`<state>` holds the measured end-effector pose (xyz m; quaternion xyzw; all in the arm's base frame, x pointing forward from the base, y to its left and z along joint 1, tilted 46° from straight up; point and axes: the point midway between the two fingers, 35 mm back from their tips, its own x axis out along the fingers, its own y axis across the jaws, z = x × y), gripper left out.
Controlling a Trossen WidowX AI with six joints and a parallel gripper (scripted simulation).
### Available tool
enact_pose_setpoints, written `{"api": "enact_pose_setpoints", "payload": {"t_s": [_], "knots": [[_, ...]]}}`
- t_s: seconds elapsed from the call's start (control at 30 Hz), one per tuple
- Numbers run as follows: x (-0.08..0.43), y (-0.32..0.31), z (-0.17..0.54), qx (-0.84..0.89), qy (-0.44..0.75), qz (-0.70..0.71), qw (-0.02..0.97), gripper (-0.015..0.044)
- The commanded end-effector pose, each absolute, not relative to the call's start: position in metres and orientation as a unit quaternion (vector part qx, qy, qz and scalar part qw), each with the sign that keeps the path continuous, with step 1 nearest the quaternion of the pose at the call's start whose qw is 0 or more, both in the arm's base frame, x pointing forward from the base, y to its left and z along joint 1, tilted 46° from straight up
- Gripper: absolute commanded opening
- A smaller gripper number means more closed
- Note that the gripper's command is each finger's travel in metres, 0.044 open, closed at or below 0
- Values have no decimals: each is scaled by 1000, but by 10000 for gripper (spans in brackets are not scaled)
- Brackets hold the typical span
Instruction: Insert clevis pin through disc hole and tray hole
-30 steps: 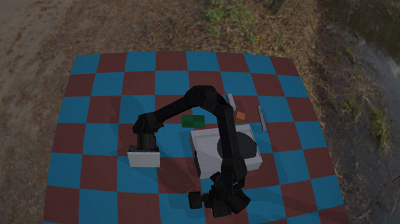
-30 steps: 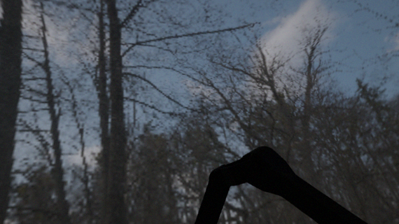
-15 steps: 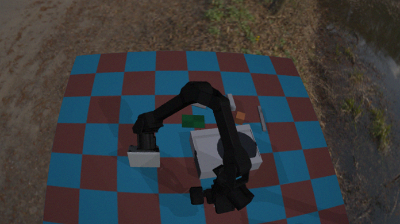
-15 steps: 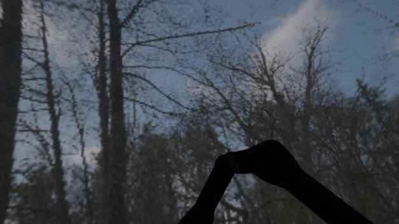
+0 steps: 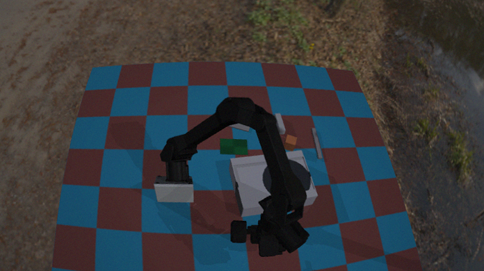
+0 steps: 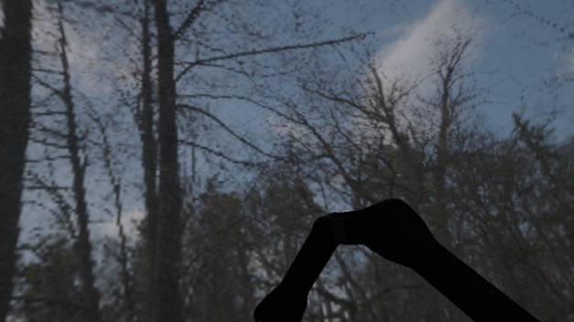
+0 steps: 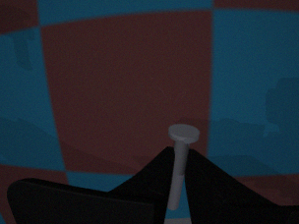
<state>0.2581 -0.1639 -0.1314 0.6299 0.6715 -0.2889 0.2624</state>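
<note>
Clevis pin (image 7: 179, 164) is up in the gripper (image 7: 179, 154), pinched by the shank, broad head toward the wrist camera and shank end running away from it. Fingers nearly together, just the pin's thickness between them. From where I stand, the pin itself is lost behind the arm (image 5: 236, 110) (image 6: 391, 231) in the top view.

Tray (image 5: 251, 175): pale, rimmed, on the chequered table (image 5: 121, 210). Dark disc (image 5: 298, 174) lies at the tray's far end from the arm's base, partly under the forearm; its middle hole is hidden, so can't tell whether it sits over the tray's hole. Wrist of the arm is beside the tray, over the table.

Progress, my reading: pick-up done, pin not yet through anything. Left: carry it over the disc, bring the two holes and shank into line, lower until the head seats, release, back off from everything. About midway, I'd judge.

Markings: no brand, label or lettering legible on arm, tray, pin, green block (image 5: 234, 146) or orange block (image 5: 290, 140).
</note>
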Motion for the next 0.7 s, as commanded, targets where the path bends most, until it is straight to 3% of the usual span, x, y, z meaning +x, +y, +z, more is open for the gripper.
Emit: {"api": "enact_pose_setpoints", "payload": {"t_s": [0.0,0.5,0.67], "knots": [[258,-166,-132,645,651,-334,219,0],[257,-172,-134,678,545,-490,46,0],[257,-172,-134,679,539,-497,38,0]]}}
